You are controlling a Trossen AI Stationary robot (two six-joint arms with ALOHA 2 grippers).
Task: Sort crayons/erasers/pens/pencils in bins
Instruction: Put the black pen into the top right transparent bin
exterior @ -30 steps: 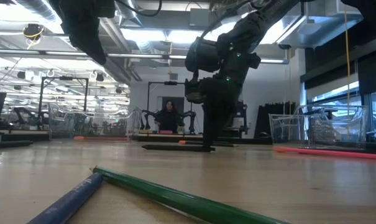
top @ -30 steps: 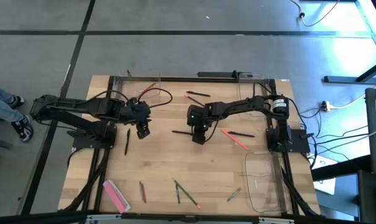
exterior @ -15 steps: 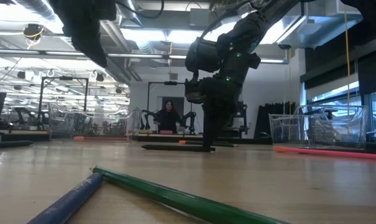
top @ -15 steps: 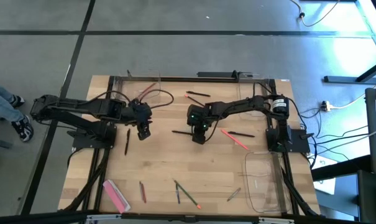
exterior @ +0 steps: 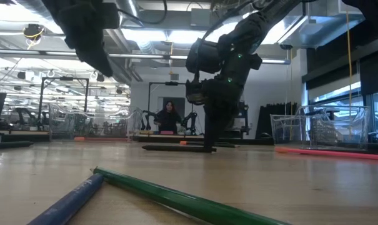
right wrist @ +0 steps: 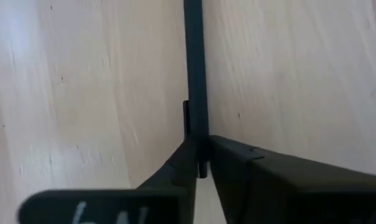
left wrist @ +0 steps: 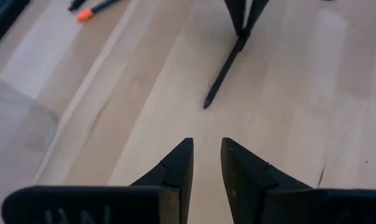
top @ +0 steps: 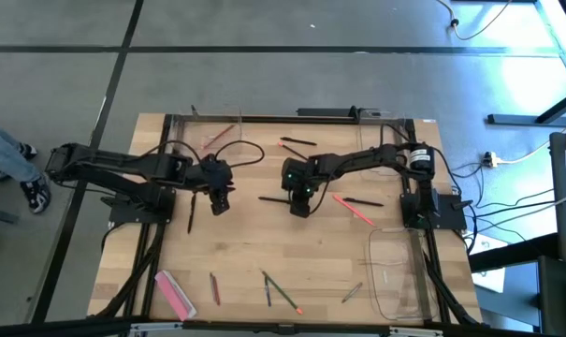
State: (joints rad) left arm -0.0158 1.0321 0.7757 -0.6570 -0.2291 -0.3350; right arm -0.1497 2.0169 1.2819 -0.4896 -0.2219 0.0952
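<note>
From above, the pale wooden bench (top: pixel 292 253) stood on a grey concrete floor, framed by black rails. The left gripper (top: pixel 219 200) hung over the bench's left half, and the right gripper (top: pixel 299 204) was down near the middle, at one end of a black pen (top: pixel 273 198) lying flat. A pink-red crayon (top: pixel 354 209) and another pen (top: pixel 364 201) lay just right of it. A clear bin (top: pixel 399 271) sat at the right front corner, and pencils (top: pixel 281 291) were scattered along the front edge, with a wide pink bar (top: pixel 174 293) at the left.

At bench height, a green pencil (exterior: pixel 176 197) and a blue one (exterior: pixel 67 201) lay close to the lens. Beyond stretched a lit workshop with a person seated far back, and the right arm came down onto the dark pen.

From the left wrist, its fingers (left wrist: pixel 175 174) stood a little apart over bare wood with nothing between them; the pen lay ahead, well clear of them.

From the right wrist, the two fingers (right wrist: pixel 175 174) sat either side of the pen's end, close against it, the shaft running straight ahead; I could not tell whether they still pinched it.
</note>
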